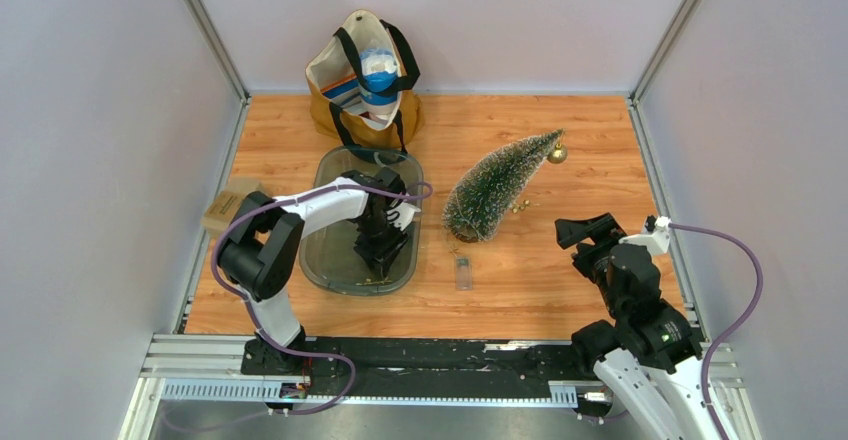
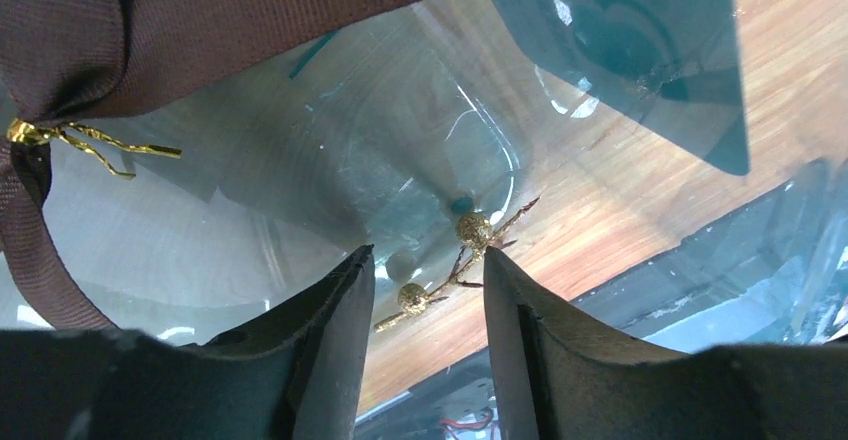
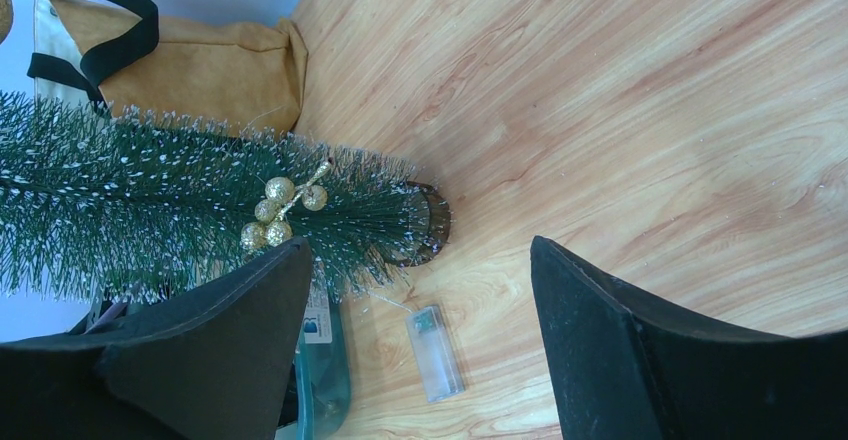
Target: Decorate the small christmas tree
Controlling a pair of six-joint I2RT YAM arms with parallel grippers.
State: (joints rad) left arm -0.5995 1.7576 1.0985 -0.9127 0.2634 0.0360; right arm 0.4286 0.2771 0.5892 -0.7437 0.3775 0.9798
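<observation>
The small green Christmas tree [image 1: 495, 188] stands on the table, with a gold ball [image 1: 557, 153] at its tip and a cluster of gold berries [image 3: 282, 212] on its branches. My left gripper [image 1: 383, 245] is down inside the clear plastic tub [image 1: 340, 270], open, its fingers either side of a gold berry sprig [image 2: 455, 260] on the tub floor without touching it. A brown ribbon bow [image 2: 150, 30] with gold tie lies in the tub too. My right gripper [image 1: 585, 232] is open and empty, right of the tree.
A tan tote bag [image 1: 362, 80] with black handles stands at the back. A clear battery box [image 1: 463, 273] on a thin wire lies near the tree base; it also shows in the right wrist view [image 3: 435, 352]. A small cardboard box [image 1: 228, 205] sits at the left edge.
</observation>
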